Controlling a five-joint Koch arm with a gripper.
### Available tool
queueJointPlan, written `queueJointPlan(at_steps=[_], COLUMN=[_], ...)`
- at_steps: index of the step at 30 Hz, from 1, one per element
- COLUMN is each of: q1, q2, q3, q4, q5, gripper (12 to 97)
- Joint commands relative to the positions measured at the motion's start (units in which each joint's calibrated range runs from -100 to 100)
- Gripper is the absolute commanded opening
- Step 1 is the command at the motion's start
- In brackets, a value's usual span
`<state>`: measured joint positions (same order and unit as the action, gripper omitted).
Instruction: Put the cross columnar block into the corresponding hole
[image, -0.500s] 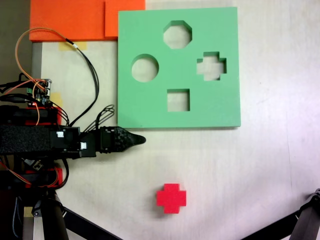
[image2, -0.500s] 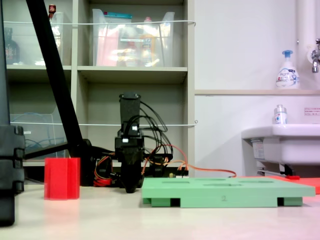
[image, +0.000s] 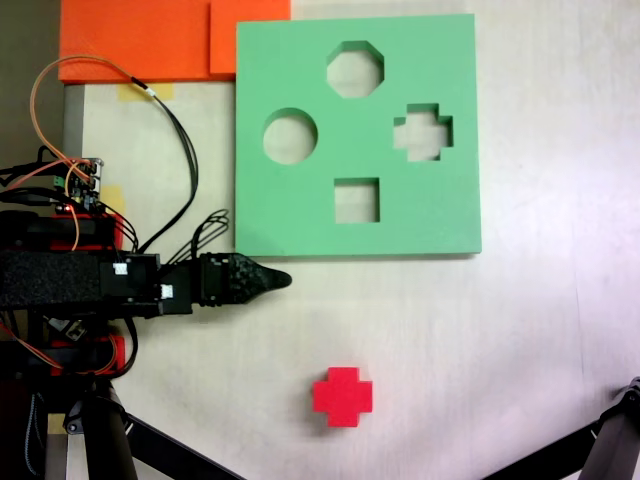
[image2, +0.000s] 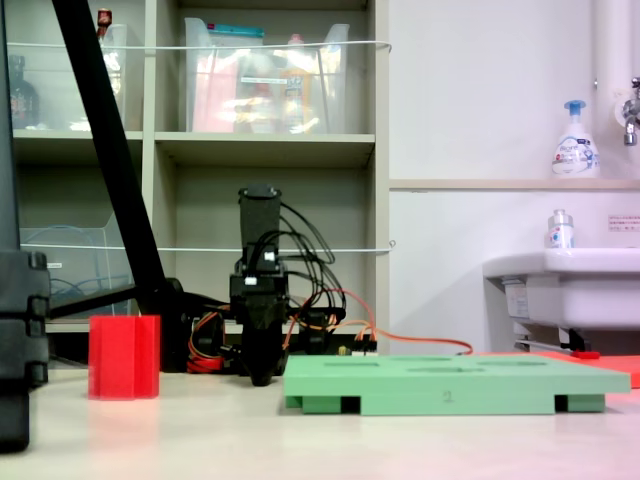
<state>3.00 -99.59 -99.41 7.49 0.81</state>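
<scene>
The red cross columnar block (image: 342, 396) stands upright on the pale table, below the green board (image: 300, 215) in a fixed view, and shows at the left as a red block (image2: 124, 357) in the low view. The plus-shaped hole (image: 423, 132) is at the board's right side, empty. My black gripper (image: 280, 280) points right just under the board's lower left corner, its jaws partly open with nothing in them. It hangs low over the table (image2: 262, 376), well apart from the block.
The board also has octagonal (image: 355, 69), round (image: 290, 136) and square (image: 357, 200) cutouts. Orange foam sheets (image: 150, 40) lie at the top left. Wires and electronics (image: 70, 180) crowd the left edge. Tripod legs (image: 600, 450) enter at the bottom corners.
</scene>
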Motion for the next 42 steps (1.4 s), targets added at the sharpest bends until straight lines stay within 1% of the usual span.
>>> queueJointPlan(at_steps=[1,15,22,24,26,27,29,31,34,37,39,42], q1=[0.44,0.44,-3.86,-5.18,-5.47,-5.96,-7.52,-9.23,-11.43,-14.26,-14.7,-14.8], q2=[-0.41,-0.41,-0.41,-0.41,-0.41,-0.41,-0.41,-0.41,-0.41,-0.41,-0.41,-0.41], q3=[-0.59,-0.59,-0.59,-0.59,-0.59,-0.59,-0.59,-0.59,1.8,19.45,31.02,39.59], q4=[-5.03,-5.13,-5.13,-4.84,-1.09,0.46,1.23,0.94,-7.34,-34.88,-52.31,-62.91], q5=[-0.2,-0.2,0.59,4.84,13.92,17.34,21.05,25.64,30.96,35.51,37.61,38.49], gripper=[49.8,49.3,50.2,50.7,50.6,48.9,46.0,45.6,45.4,41.6,38.5,38.5])
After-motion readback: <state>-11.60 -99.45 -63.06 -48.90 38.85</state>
